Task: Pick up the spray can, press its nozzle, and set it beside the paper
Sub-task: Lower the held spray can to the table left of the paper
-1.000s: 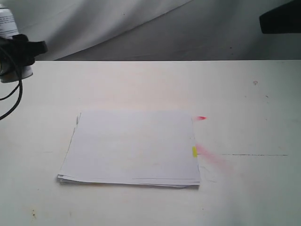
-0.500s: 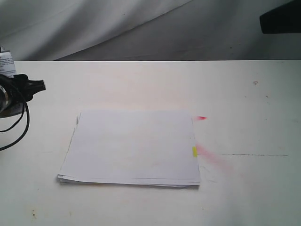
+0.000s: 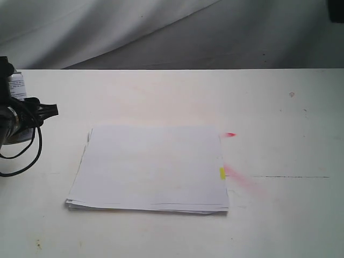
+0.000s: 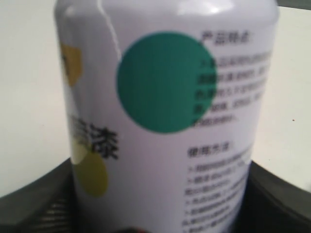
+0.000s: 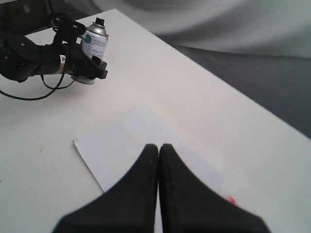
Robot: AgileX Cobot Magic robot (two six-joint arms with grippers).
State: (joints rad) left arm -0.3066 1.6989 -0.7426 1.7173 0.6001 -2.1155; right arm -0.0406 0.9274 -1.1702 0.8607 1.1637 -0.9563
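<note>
The spray can stands upright at the table's far left edge, left of the paper, with my left gripper shut around its body. The left wrist view is filled by the can's white label with a teal dot, and a black finger presses on each side. From the right wrist view the can shows its black nozzle uncovered on top. Whether its base touches the table I cannot tell. My right gripper is shut and empty, high above the paper.
The paper stack has a small yellow tab on its right edge. Red spray marks stain the table beside that edge. A black cable loops under the left gripper. Grey cloth hangs behind the table.
The left gripper has come down and slightly right with the can in its grip. The dark right arm at the exterior view's top right has pulled almost out of frame.
</note>
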